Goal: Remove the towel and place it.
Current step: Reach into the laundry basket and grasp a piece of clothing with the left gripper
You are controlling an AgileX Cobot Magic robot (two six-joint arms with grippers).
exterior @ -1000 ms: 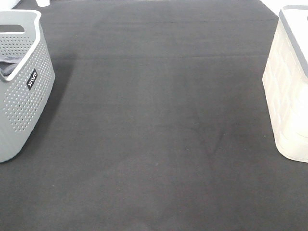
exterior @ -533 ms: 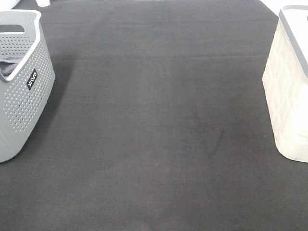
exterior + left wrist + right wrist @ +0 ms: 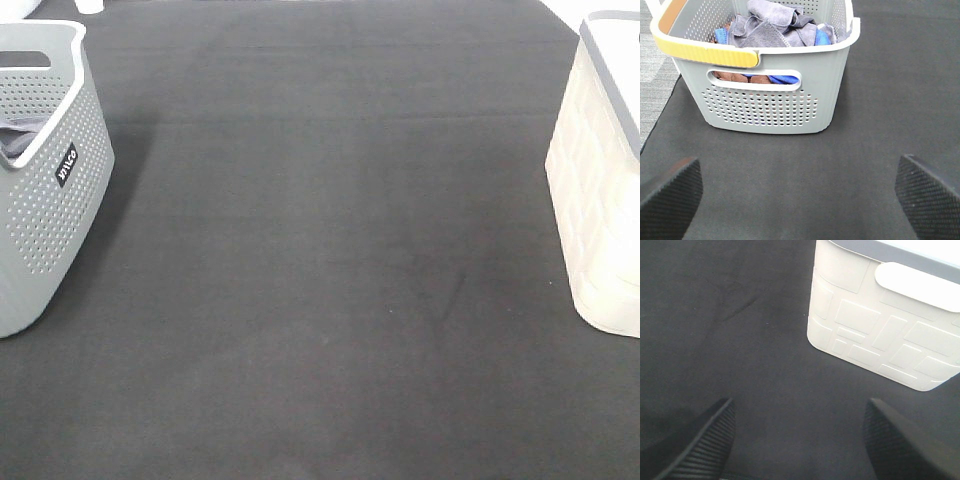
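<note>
The greyish-lavender towel (image 3: pixel 771 26) lies crumpled on top of the pile inside the grey perforated basket (image 3: pixel 765 107); in the high view only a sliver of the towel (image 3: pixel 14 142) shows over the basket's (image 3: pixel 45 200) rim. My left gripper (image 3: pixel 800 200) is open, its textured fingers (image 3: pixel 675 195) spread wide over the dark mat, a short way back from the basket's handle side. My right gripper (image 3: pixel 800 440) is open too, hovering over the mat beside the cream bin (image 3: pixel 890 325). Neither gripper appears in the high view.
A bright blue cloth (image 3: pixel 785 79) and a brown one (image 3: pixel 732 76) lie under the towel in the basket. The cream bin (image 3: pixel 600 200) stands at the mat's right edge. A black mat (image 3: pixel 330 250) covers the table between the two containers.
</note>
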